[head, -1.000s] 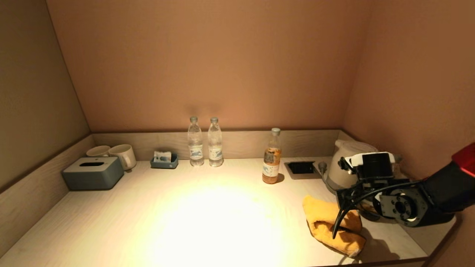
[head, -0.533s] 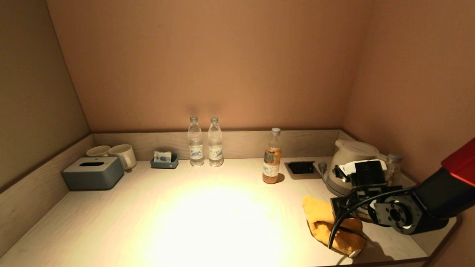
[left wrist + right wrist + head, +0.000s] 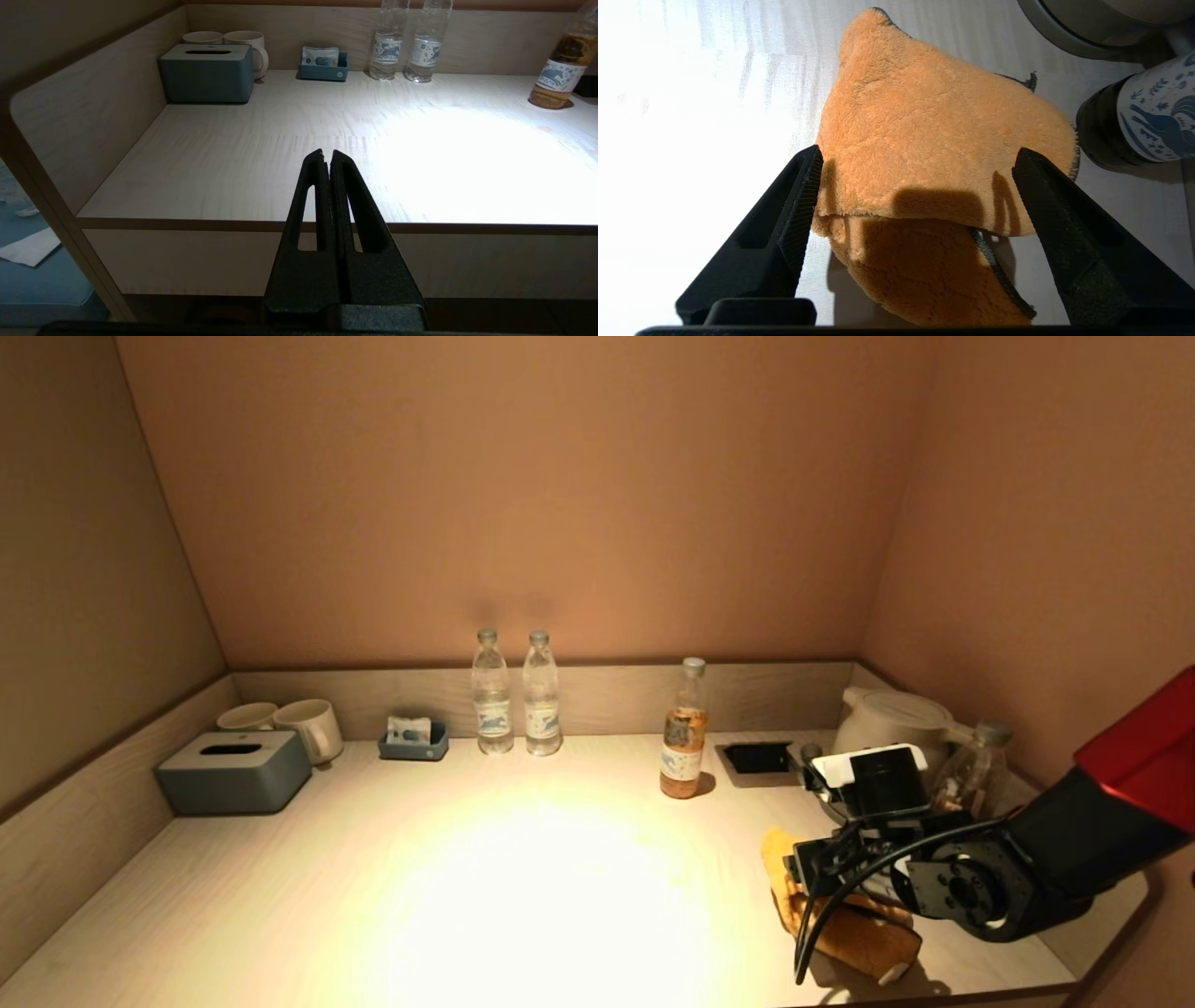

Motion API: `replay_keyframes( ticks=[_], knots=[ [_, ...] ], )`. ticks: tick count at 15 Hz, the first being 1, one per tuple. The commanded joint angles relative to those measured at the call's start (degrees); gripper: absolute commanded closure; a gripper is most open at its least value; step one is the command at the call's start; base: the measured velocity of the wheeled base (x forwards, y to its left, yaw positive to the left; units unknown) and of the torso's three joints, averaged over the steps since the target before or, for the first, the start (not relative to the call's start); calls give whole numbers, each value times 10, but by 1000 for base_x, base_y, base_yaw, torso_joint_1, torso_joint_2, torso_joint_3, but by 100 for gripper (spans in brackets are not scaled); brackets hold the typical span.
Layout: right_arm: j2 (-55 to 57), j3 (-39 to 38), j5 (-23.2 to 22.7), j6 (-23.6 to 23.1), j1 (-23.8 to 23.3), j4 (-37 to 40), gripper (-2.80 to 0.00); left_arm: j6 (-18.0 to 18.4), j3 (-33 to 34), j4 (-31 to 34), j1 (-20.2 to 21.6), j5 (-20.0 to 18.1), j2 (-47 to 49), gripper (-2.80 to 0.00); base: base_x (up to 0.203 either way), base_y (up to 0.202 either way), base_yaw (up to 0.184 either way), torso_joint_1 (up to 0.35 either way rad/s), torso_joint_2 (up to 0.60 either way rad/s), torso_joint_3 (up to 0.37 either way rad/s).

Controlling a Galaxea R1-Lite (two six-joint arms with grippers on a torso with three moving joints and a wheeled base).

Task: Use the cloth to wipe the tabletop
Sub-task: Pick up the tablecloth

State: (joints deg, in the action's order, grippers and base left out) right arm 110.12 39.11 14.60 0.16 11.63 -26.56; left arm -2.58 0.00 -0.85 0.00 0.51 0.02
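Note:
An orange fleece cloth lies folded on the pale wooden tabletop at the front right. It lies in the middle of the right wrist view. My right gripper is open, low over the cloth, with one finger on each side of the fold; its fingertips are hidden in the head view behind the wrist. My left gripper is shut and empty, parked before the table's front edge on the left, out of the head view.
A white kettle and a small bottle stand just behind the right arm. An orange-drink bottle, two water bottles, a recessed socket, a grey tissue box, two mugs and a blue tray line the back.
My right arm has moved down and to the left over the cloth, now covering more of it. The cloth and the other things have not moved.

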Motion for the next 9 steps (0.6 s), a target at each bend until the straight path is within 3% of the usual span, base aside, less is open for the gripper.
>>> replay_keyframes(
  ticks=[1, 9],
  knots=[
    [16, 4, 1, 1, 6, -3, -280, -1, 0, 0, -1, 0, 0, 0, 0, 0, 0, 0, 0, 0],
    [55, 23, -1, 13, 2, -4, -280, -1, 0, 0, -1, 0, 0, 0, 0, 0, 0, 0, 0, 0]
  ],
)
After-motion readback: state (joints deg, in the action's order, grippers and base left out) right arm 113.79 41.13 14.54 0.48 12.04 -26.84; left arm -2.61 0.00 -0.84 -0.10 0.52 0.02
